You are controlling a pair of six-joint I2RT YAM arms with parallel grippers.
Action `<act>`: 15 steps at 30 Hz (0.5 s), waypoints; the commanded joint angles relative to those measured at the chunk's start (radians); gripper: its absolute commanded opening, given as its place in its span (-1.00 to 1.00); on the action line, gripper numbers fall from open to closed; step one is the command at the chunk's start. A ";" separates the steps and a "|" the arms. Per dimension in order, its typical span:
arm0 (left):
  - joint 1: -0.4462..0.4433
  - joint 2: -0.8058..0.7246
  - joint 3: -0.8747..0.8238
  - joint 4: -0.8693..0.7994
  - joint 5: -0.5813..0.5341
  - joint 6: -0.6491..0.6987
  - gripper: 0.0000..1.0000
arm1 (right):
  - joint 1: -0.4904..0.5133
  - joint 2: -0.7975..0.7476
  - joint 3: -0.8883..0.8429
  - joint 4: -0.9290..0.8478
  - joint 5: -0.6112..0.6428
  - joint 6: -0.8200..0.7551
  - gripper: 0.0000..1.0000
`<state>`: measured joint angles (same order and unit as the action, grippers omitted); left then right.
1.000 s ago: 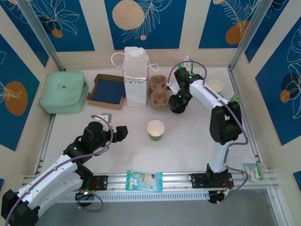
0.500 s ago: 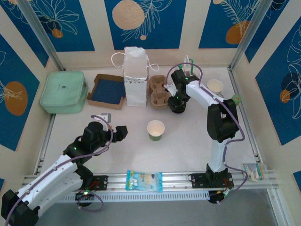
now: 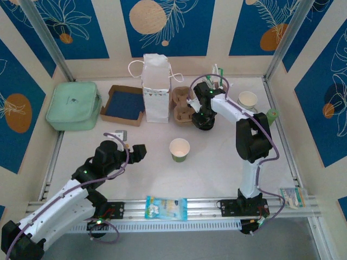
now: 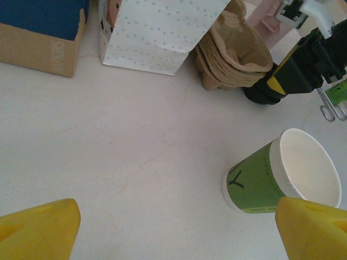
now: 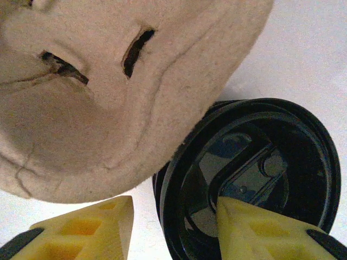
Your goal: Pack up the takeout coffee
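The right arm is reached to the back, its right gripper held half wide across the black lid beside the brown tray, while the paper cup is found in bare room before the wide left gripper.

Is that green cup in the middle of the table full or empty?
Empty: the cup stands upright, lidless, and its white inside shows bare.

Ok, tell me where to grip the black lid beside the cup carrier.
Take the black lid by its raised rim, from above, on the edge away from the pulp cup carrier: it lies flat, and the carrier hangs over its other edge.
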<state>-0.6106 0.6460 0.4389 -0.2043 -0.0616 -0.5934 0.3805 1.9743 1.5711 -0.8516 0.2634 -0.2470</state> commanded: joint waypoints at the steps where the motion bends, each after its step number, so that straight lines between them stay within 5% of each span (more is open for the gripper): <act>1: 0.006 -0.021 -0.002 -0.025 -0.020 0.019 0.86 | 0.006 0.010 0.008 -0.001 0.023 0.006 -0.23; 15: 0.008 -0.032 -0.003 -0.031 -0.023 0.018 0.86 | -0.008 -0.014 -0.019 0.011 0.132 0.065 -0.55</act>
<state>-0.6106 0.6235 0.4385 -0.2256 -0.0650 -0.5934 0.3786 1.9751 1.5684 -0.8406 0.3607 -0.2153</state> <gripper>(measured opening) 0.928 0.230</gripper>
